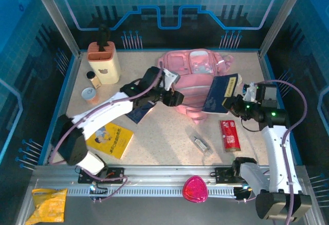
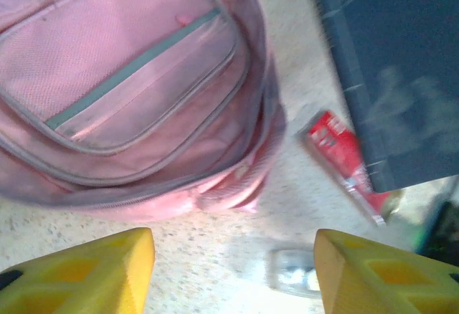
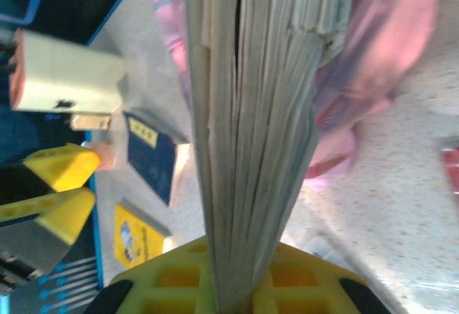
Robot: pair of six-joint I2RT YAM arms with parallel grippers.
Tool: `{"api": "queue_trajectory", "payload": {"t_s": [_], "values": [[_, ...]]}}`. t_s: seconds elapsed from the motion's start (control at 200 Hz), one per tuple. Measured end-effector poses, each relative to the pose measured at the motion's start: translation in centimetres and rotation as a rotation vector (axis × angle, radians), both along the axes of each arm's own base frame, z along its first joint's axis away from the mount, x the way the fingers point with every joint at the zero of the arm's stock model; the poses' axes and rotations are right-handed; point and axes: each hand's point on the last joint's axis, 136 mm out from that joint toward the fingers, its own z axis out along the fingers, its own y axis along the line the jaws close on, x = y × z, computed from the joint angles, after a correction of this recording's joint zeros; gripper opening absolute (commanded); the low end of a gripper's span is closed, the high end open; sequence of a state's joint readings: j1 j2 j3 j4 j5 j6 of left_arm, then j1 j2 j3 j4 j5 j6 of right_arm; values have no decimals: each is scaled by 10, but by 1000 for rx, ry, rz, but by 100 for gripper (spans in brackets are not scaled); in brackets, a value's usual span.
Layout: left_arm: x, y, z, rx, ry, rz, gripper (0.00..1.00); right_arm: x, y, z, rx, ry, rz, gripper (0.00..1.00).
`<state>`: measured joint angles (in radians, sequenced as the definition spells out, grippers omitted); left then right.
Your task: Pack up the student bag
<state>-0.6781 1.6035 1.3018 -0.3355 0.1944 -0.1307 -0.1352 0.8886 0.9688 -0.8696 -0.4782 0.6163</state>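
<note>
The pink student bag [image 1: 195,73] lies at the back middle of the table, its zipped mouth gaping toward the front [image 2: 129,92]. My left gripper [image 1: 176,98] hovers at the bag's near-left rim; its yellow fingers [image 2: 86,271] stand wide apart, open, with bare table between them [image 2: 233,271]. My right gripper [image 1: 232,102] is shut on a thick dark blue book [image 1: 221,92], held tilted over the bag's right side. The book's page edges [image 3: 258,113] run up from between the jaws [image 3: 244,285], with the bag [image 3: 387,56] behind it.
A second dark blue book [image 1: 139,113] and a yellow book [image 1: 113,138] lie left of centre. A red packet [image 1: 230,135] and a small clear object [image 1: 199,143] lie in front. A beige pen holder [image 1: 103,60], a small bottle [image 1: 92,78] and a tin [image 1: 90,94] stand back left. A magenta rounded object [image 1: 195,189] rests on the rail.
</note>
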Motion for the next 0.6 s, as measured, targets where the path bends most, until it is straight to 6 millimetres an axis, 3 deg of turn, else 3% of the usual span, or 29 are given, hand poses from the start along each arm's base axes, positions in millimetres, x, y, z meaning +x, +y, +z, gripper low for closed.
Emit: {"api": "queue_trajectory", "payload": {"t_s": [0.195,0.31,0.6], "values": [[40,-28,-56,144,-42,-107,68,-4,-20,-15,-8,42,-78,0],[62,-44,-69,175,-84,-149,71,-7,-21,-26,-2,74,-85,0],[92,-70,-94,222,-141,-227,73,-4,-21,-38,6,115,-85,0]]}}
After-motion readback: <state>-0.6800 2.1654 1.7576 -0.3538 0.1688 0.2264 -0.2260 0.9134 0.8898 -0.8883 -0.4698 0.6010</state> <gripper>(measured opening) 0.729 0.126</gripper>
